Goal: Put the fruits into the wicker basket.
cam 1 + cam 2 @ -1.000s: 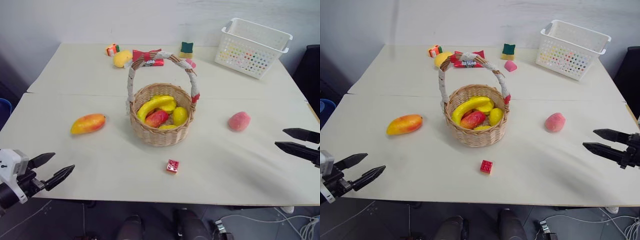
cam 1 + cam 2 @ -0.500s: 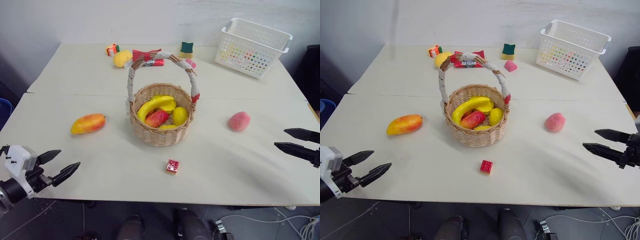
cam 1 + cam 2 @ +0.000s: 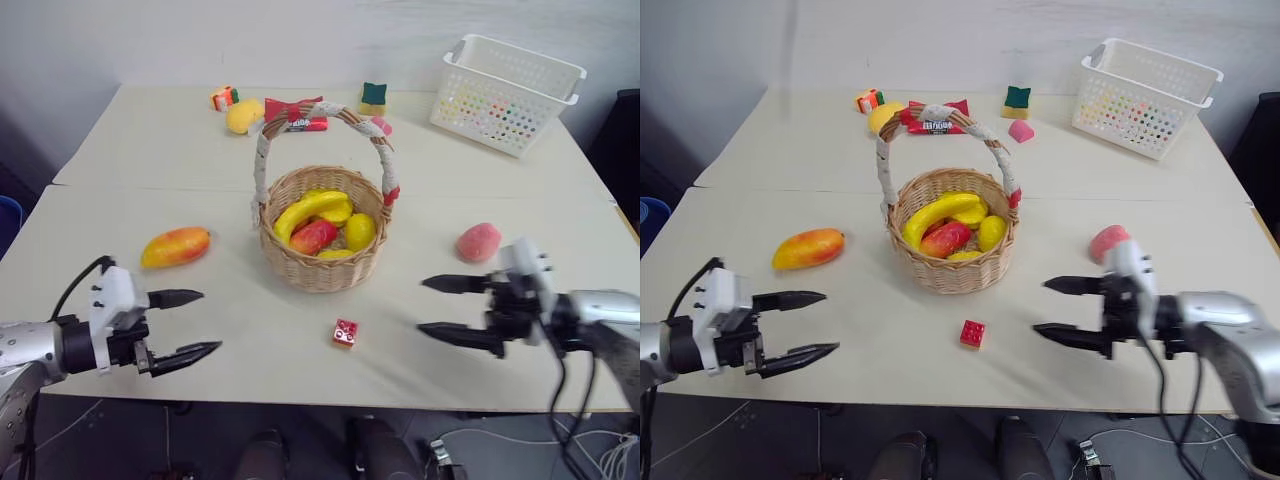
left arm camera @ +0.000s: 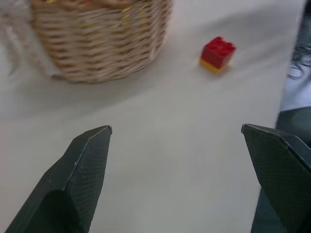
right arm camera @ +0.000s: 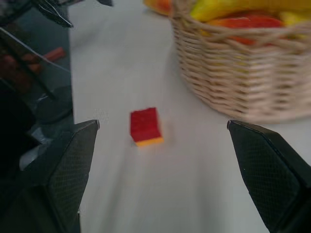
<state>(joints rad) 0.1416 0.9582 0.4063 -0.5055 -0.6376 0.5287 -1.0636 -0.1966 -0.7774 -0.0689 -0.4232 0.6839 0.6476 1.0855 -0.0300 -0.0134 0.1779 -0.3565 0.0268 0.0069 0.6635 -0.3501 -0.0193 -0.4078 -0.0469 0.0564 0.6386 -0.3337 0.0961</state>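
My left tool (image 3: 196,323) and right tool (image 3: 433,306) both wide open, empty, over the table (image 3: 150,150); mango (image 3: 176,246), peach (image 3: 478,241) outside the wicker basket (image 3: 320,262)

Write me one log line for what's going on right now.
left gripper: open, empty | right gripper: open, empty | mango, peach: on table, outside wicker basket | stage: pre-grasp

Both eye views look forward and down over the whole surface (image 3: 300,380). Each wrist view sits low and close, sharing the wicker basket (image 4: 102,43) and red cube (image 5: 146,127).
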